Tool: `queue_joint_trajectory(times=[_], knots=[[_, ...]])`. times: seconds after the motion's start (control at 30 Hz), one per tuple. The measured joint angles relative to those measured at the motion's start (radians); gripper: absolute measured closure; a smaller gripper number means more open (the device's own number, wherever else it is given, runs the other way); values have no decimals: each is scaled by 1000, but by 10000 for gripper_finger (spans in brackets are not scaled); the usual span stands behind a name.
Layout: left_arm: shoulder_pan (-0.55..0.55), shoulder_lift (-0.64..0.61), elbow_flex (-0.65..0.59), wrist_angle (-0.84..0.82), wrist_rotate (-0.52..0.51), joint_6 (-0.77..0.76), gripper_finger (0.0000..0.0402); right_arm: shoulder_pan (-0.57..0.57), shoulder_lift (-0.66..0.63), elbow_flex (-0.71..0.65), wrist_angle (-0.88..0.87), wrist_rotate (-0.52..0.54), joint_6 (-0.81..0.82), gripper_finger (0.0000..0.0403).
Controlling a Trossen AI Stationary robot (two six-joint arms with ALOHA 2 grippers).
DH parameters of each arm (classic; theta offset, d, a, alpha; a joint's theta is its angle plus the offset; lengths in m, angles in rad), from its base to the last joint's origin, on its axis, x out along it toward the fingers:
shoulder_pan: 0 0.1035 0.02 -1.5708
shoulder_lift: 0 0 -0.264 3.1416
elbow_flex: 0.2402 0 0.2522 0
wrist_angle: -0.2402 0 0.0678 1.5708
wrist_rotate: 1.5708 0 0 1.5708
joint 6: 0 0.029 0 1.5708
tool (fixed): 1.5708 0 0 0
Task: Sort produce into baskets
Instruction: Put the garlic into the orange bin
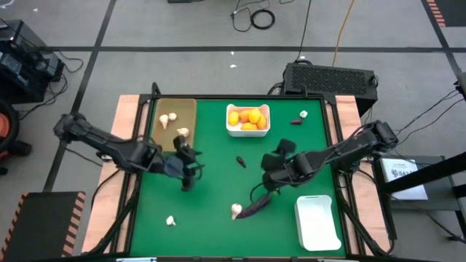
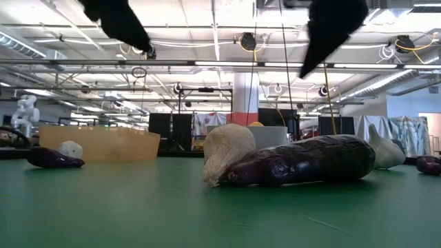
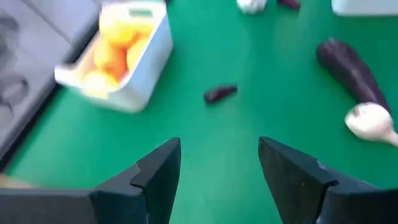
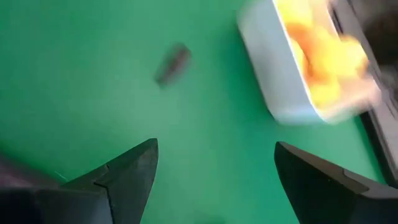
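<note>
Both arms are hanging over the green table (image 1: 218,233) right now, neither carrying anything. Left gripper (image 1: 186,172) is sitting just right of the tan tray (image 1: 188,109), fingers (image 3: 158,171) spread wide w/ bare mat showing between them. Right gripper (image 1: 274,173) is hovering mid-table, a bit right of centre, fingers (image 4: 134,165) also spread apart, nothing pinched.

Produce check: the white bin (image 1: 247,131) at the far centre is holding the orange-yellow fruits (image 1: 246,117), piled together inside. The tan tray at far left is holding three garlic bulbs (image 1: 169,118), two farther, one nearer by its right edge. The second white bin (image 1: 317,222) is lying at the near right.

Loose on the mat: the long eggplant (image 1: 254,207) is lying near centre-front, w/ a garlic bulb (image 1: 236,211) touching its left end; low view is showing them pressed together. Another bulb (image 1: 170,220) is sitting near-left, well apart. A small purple piece (image 1: 241,161) is lying between the two grippers, closer to the orange bin. Far right corner: a white bulb (image 1: 303,113) and a tiny purple piece (image 1: 294,121) just beside it.
</note>
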Motion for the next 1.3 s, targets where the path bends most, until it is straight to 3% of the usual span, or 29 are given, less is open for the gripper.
queue_joint_trajectory(times=[0.17,0.3,0.47,0.93,1.1,1.3], knots=[[-28,14,-184,379,-62,140,178,-6,-7,-12,-271,-79,222,90],[-15,14,-281,567,-59,230,178,-32,-7,-69,-325,-218,268,90],[10,13,-305,529,-10,211,178,-93,-7,-131,-289,-219,203,90],[23,13,-316,511,-6,205,178,-170,-7,-232,-243,-296,167,97],[24,13,-316,512,-6,181,178,-170,-7,-256,-221,-323,168,140],[23,13,-316,511,-5,180,178,-170,-7,-256,-168,-318,130,221]])
